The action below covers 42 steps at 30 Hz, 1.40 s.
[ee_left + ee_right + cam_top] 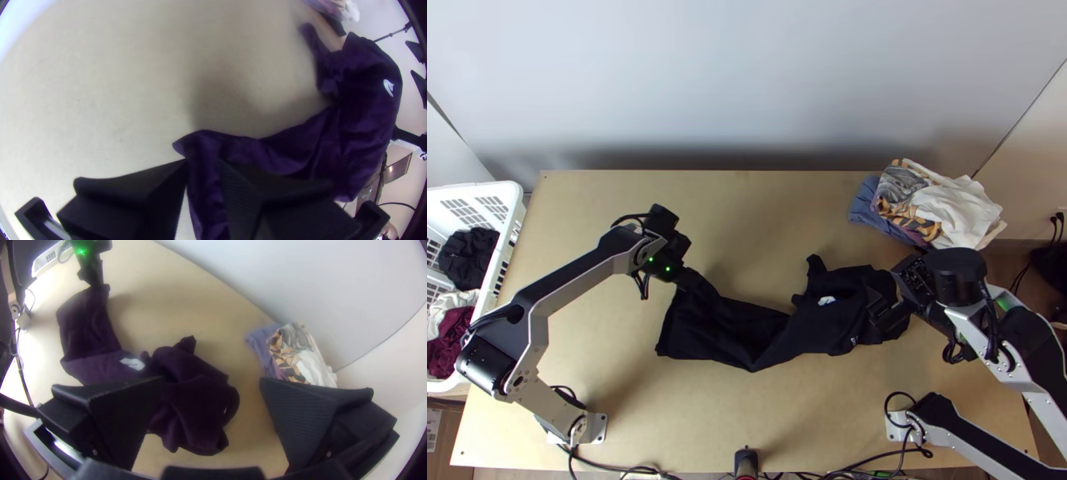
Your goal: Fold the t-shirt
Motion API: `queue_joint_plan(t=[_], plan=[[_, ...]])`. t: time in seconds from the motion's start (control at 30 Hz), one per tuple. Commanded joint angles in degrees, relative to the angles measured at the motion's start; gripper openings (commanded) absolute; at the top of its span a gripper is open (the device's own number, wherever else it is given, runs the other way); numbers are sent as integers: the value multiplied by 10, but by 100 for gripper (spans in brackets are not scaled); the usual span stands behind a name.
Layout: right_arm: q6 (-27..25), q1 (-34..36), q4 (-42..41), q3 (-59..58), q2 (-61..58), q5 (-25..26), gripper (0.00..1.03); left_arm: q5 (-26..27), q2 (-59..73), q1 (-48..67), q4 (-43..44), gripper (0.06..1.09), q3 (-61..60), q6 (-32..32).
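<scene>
- Closest to its own wrist camera, there's the right gripper, its two broad black fingers spread wide, over the shirt's bunched end at about three o'clock on the table. I can't tell whether it touches the cloth.
- At roughly ten o'clock from the table's middle is the left gripper, its fingers parted by a narrow gap, with dark cloth showing between them. Whether they grip any, I can't tell from here.
- The black t-shirt runs across the wooden table from about nine o'clock to three. The nine o'clock part looks flatter, with a few soft creases; towards three it's rumpled and bunched, one narrow piece poking out towards twelve. A small white mark sits on the cloth.
- Up at two o'clock, near the table's far corner, there's a heap of clothes in blue, patterned and white.
- Round at nine o'clock, just beside the table, stands a white basket with black, white and wine-red clothes inside.
</scene>
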<state>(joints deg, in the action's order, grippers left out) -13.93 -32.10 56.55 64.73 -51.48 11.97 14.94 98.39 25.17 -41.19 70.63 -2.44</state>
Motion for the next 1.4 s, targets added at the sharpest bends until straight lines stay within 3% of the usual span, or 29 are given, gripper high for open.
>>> queue_joint_plan(t=[0.0, 0.23, 0.47, 0.77, 1.2, 1.27, 1.3, 1.37], plan=[[-7, 1, -17, -14, -16, 1, 98, 5, -4, 11, -5, 9, -2, -13], [12, 2, -58, 31, -102, -33, 98, 4, -108, 10, -27, 9, 6, -35], [32, 20, -155, 66, -254, -92, 98, 4, -174, 6, -48, 9, -17, -41], [37, 17, -211, 45, -396, -99, 98, 4, -203, -17, -43, 9, -53, -41], [25, 34, -188, -86, -331, -106, 97, 4, -209, -48, -34, 9, -48, -39], [25, 41, -173, -89, -327, -106, 83, 4, -210, -50, -31, 9, -47, -37], [26, 48, -163, -90, -323, -106, 71, 5, -210, -50, -31, 9, -47, -37], [27, 58, -153, -94, -309, -111, 39, 5, -212, -53, -31, 9, -47, -36]])
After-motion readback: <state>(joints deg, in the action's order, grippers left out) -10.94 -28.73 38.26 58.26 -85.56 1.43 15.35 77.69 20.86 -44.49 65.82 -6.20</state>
